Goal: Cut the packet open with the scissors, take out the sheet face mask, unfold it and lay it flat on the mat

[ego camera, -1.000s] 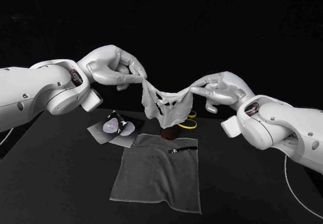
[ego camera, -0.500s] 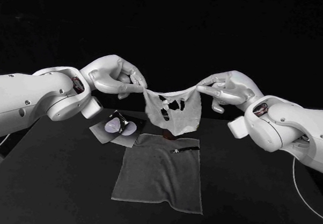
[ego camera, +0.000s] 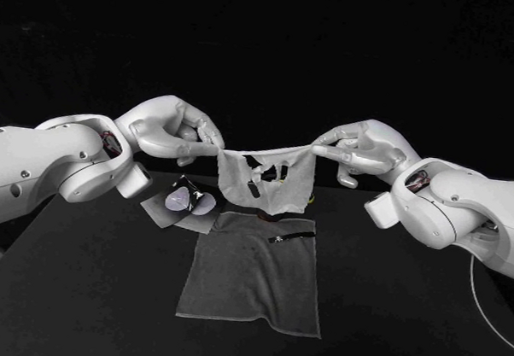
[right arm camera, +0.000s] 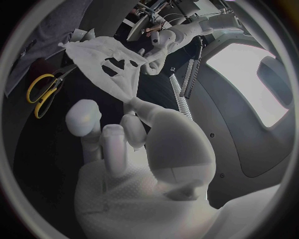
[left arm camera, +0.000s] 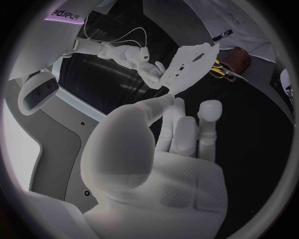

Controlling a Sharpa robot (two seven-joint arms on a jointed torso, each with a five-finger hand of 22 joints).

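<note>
Mask (ego camera: 267, 179) up in the air, stretched between the two hands, above the far end of the mat (ego camera: 256, 268) and not touching it. Mostly opened out, with eye and mouth holes showing; lower part a bit crumpled. Long way running across, from hand to hand; top edge pulled tight, bottom hanging down toward the mat.

One top corner pinched by the left hand (ego camera: 175, 131), thumb and a fingertip closed on it, other fingers loosely curled. Other corner pinched the same way by the right hand (ego camera: 359, 150).

Packet (ego camera: 184, 202) on the table (ego camera: 71, 296), just beside the mat's far left corner, cut open and looking empty. Scissors (right arm camera: 56, 82) lying on the table beyond the mask. Small dark scrap (ego camera: 288, 237) on the far end of the mat.

By the look of it: cutting done, taking out done, unfolding nearly done. Left to do: bring the mask down and lay it flat on the mat.
</note>
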